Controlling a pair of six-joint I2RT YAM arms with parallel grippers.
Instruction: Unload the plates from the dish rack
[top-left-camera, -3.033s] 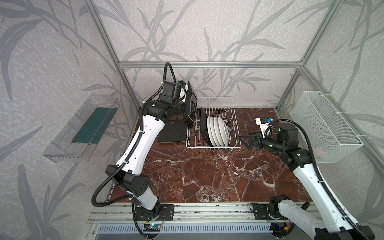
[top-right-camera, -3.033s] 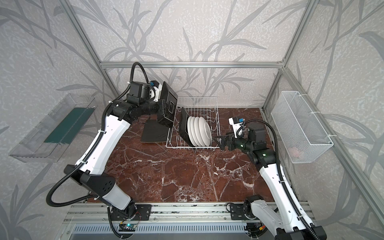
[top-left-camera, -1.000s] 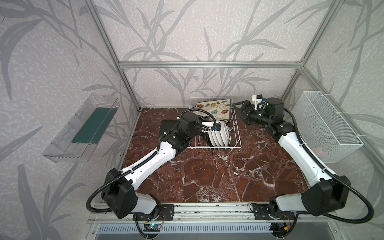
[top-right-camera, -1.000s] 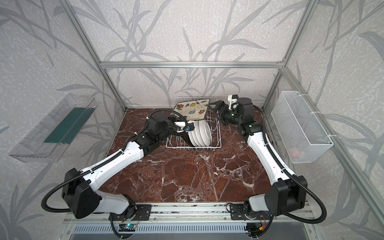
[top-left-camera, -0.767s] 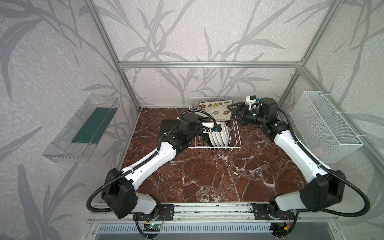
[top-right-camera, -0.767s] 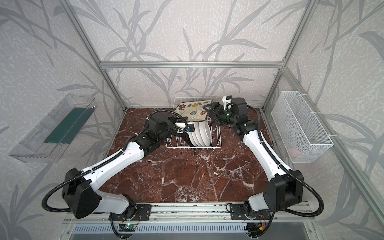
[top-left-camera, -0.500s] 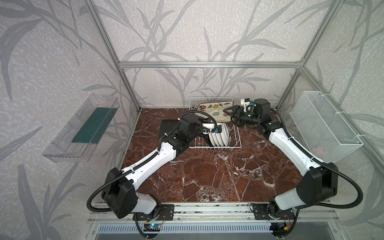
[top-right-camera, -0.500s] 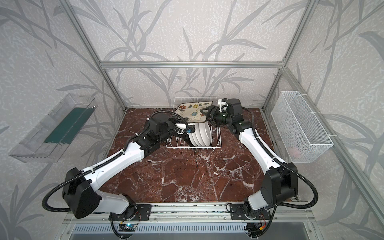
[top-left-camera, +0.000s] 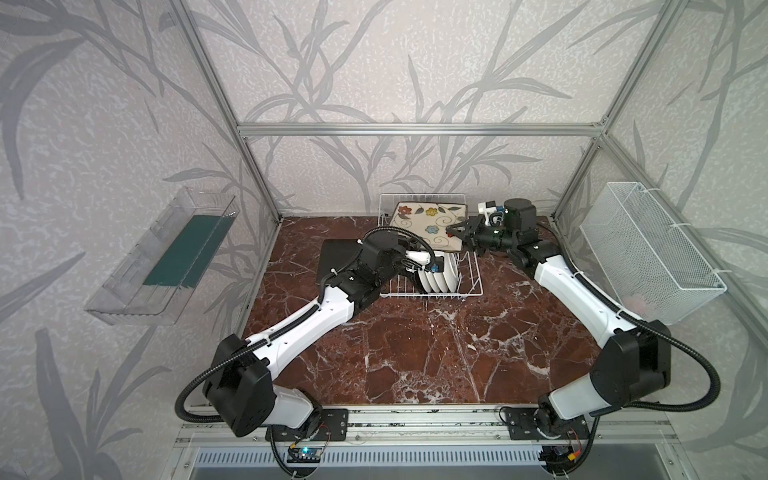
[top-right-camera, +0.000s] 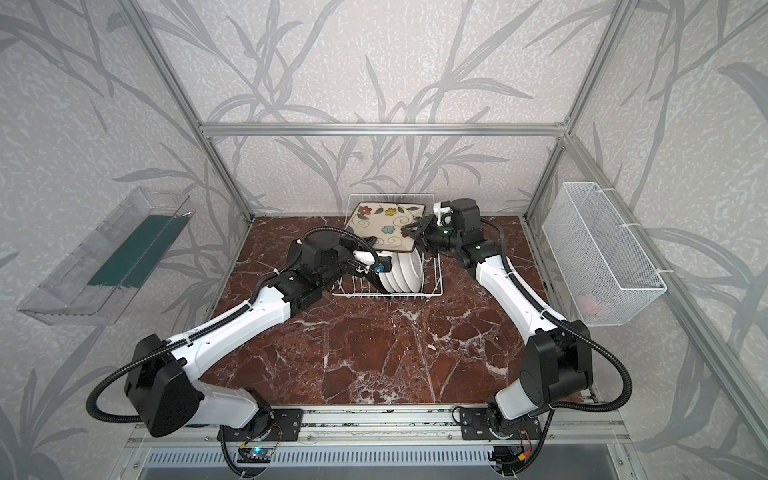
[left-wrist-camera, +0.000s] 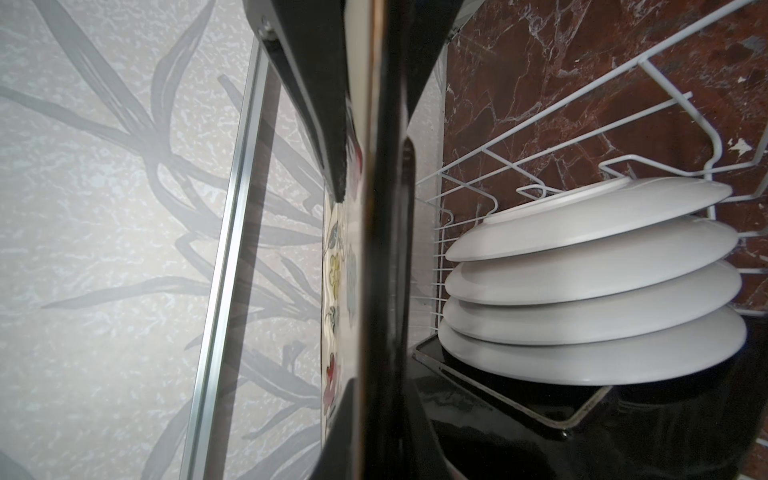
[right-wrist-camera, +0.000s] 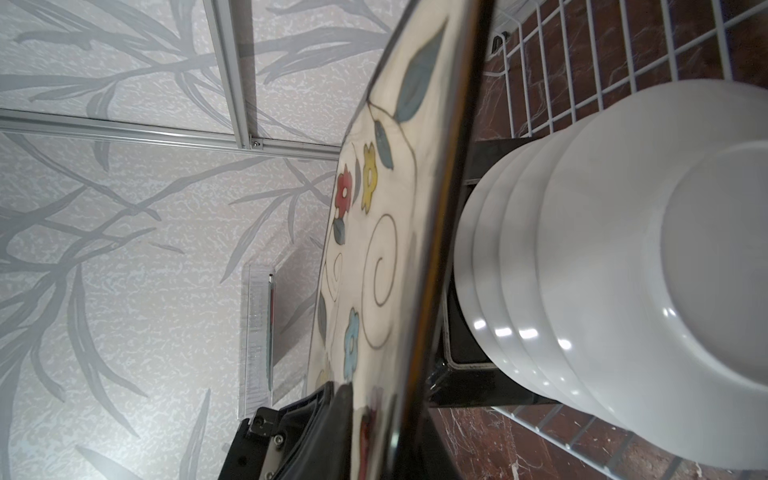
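Note:
A square plate (top-left-camera: 430, 224) (top-right-camera: 384, 226), cream with coloured flowers, hangs nearly flat above the back of the white wire dish rack (top-left-camera: 469, 286) (top-right-camera: 432, 286). My left gripper (top-left-camera: 409, 248) (left-wrist-camera: 380, 399) is shut on its near left edge. My right gripper (top-left-camera: 459, 232) (right-wrist-camera: 382, 399) is closing on the opposite edge, one finger on each face. Several round white plates (top-left-camera: 440, 276) (left-wrist-camera: 582, 291) (right-wrist-camera: 623, 291) stand in the rack. A black-backed square plate (left-wrist-camera: 540, 415) stands beside them.
Another square plate (top-left-camera: 336, 259) lies black side up on the marble, left of the rack. A clear plastic tray (top-left-camera: 166, 257) hangs on the left wall. A white mesh basket (top-left-camera: 648, 249) hangs on the right wall. Aluminium frame posts stand at the back corners.
My right gripper has moved left to the flowered plate's far edge and is closing on it. My left gripper has kept its hold on the plate, which has gone from upright to nearly flat.

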